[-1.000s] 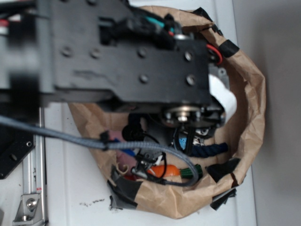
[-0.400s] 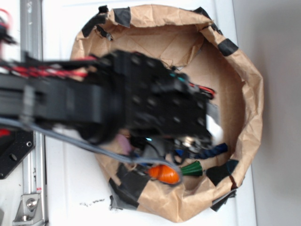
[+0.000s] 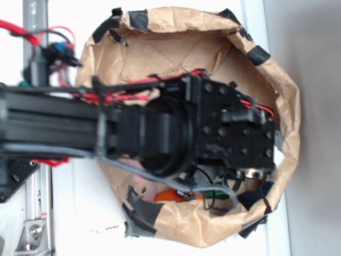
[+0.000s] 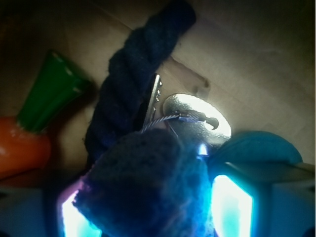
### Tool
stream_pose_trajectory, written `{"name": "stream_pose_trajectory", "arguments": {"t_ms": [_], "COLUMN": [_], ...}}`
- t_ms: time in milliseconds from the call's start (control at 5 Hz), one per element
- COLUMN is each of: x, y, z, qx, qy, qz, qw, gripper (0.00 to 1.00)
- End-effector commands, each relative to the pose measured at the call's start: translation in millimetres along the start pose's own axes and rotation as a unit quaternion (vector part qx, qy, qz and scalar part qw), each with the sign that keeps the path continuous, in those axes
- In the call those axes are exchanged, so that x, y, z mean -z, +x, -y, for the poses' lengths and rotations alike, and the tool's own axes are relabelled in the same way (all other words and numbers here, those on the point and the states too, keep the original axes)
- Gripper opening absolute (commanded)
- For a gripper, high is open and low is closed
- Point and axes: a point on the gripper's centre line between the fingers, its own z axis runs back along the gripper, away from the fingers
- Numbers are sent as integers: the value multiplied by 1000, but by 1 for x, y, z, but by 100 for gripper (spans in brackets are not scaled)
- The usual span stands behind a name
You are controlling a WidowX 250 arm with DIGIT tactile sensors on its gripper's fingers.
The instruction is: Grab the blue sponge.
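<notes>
In the wrist view the blue sponge [image 4: 148,187] fills the gap between my two glowing fingers. It looks dark and porous against the light and bulges upward. My gripper [image 4: 153,212] is shut on it, with both pads against its sides. The thick navy rope [image 4: 133,74] runs away from behind the sponge, and the teal ball [image 4: 256,148] sits just right of it. In the exterior view my black arm [image 3: 224,133] reaches down into the brown paper bag [image 3: 287,106] and hides the gripper and the sponge.
An orange toy carrot [image 4: 19,148] with a green top [image 4: 49,91] lies to the left; the carrot [image 3: 168,196] also shows in the exterior view. A shiny metal piece [image 4: 195,116] rests on the bag floor beyond the sponge. The bag wall stands close around. A metal rail [image 3: 34,213] runs along the left.
The arm has dropped from high above the bag down inside it and shifted right, covering the rope and the carrot's surroundings in the exterior view.
</notes>
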Motion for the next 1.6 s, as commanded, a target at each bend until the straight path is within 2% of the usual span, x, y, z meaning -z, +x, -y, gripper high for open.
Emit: {"name": "stream_pose_trajectory", "arguments": {"t_ms": [0,200,400,600,800,1000,1200,1400], "x": [-8,-36,-79,-94,-109,-124,-122,-118], "y": [-15,-36,-60,-67,-66,-63,-62,-64], "z": [-8,-16,-30,-35,-33,-24,-20,-19], "qx": [-143,-264,-375,-431,-482,-491,-490,-482], "qy": [-34,-19,-23,1,10,-9,1,4], "qz": [12,49,84,74,67,67,76,68], "qw": [989,963,923,899,873,868,869,874], "gripper": [0,0,0,0,0,0,0,0]}}
